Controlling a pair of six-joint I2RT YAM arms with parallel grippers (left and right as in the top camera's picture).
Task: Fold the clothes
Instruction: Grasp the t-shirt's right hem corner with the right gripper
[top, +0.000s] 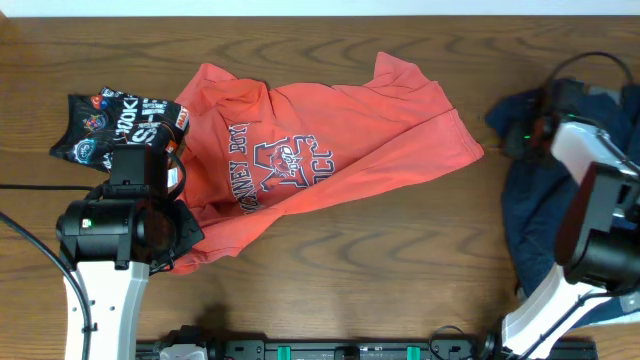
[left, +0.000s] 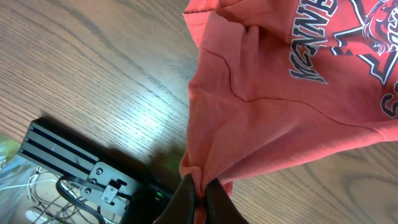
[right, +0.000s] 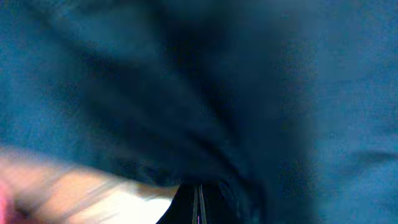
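The coral-red T-shirt (top: 330, 140) lies spread and crumpled across the middle of the table, chest lettering up. My left gripper (left: 200, 186) is shut on a bunched edge of the T-shirt (left: 267, 106) at its near-left corner, and my own arm mostly hides it in the overhead view (top: 178, 240). The small black printed garment (top: 105, 125) lies at the far left, partly over the shirt's edge. The dark navy garment (top: 540, 210) is heaped at the right. My right gripper (top: 518, 130) sits at its far edge. In the right wrist view its fingers (right: 198, 202) are pressed together amid blurred navy fabric (right: 236, 81).
A black rail (top: 330, 350) with cables runs along the table's front edge and also shows in the left wrist view (left: 81, 168). Bare wooden tabletop (top: 400, 260) lies between the shirt and the rail. Both arm bases stand at the front corners.
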